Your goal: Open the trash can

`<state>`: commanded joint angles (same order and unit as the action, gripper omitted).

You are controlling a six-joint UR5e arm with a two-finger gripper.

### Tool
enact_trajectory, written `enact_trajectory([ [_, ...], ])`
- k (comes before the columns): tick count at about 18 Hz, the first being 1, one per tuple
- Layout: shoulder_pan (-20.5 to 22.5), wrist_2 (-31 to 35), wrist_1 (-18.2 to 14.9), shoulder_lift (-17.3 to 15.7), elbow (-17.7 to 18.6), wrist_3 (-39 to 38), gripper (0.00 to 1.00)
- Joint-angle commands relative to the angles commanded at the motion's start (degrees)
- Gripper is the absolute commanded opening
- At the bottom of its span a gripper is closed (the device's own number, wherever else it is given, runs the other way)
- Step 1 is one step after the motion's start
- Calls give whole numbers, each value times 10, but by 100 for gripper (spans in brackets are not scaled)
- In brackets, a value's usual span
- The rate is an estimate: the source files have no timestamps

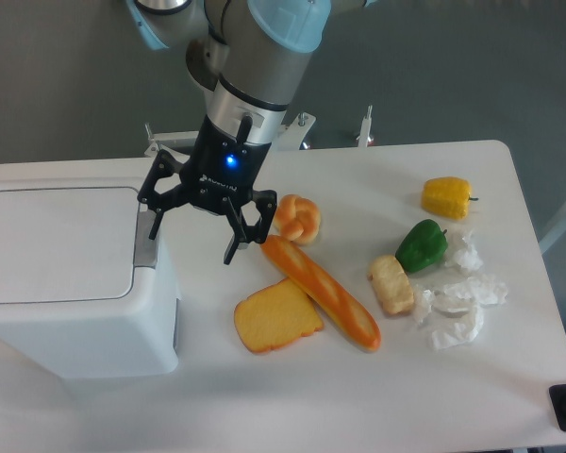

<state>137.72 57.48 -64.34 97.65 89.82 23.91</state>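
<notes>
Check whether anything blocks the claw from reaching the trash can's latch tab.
Nothing visible does. The open claw hangs right beside the grey latch tab on the trash can; the baguette lies off to the other side.

The trash can (75, 283) looks like smooth white plastic with a soft, half-matt shine, and its small latch tab (147, 252) is a duller grey plastic. The gripper (192, 234) has black fingers (233, 250) of matt finish, and the arm (255, 66) above it shows a brushed silver metal ring with pale blue plastic covers. The table (358, 377) is a smooth matt white board. The baguette (323, 294) and the toast slice (275, 318) have a glossy surface like moulded plastic. The green pepper (421, 245) is also shiny. The white wads (457, 307) beside it look like crumpled paper, rough and dull.
</notes>
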Motion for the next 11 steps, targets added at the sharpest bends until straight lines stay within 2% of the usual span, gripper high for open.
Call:
enact_trajectory([
  [11,-7,-2,1,10,0,4,100],
])
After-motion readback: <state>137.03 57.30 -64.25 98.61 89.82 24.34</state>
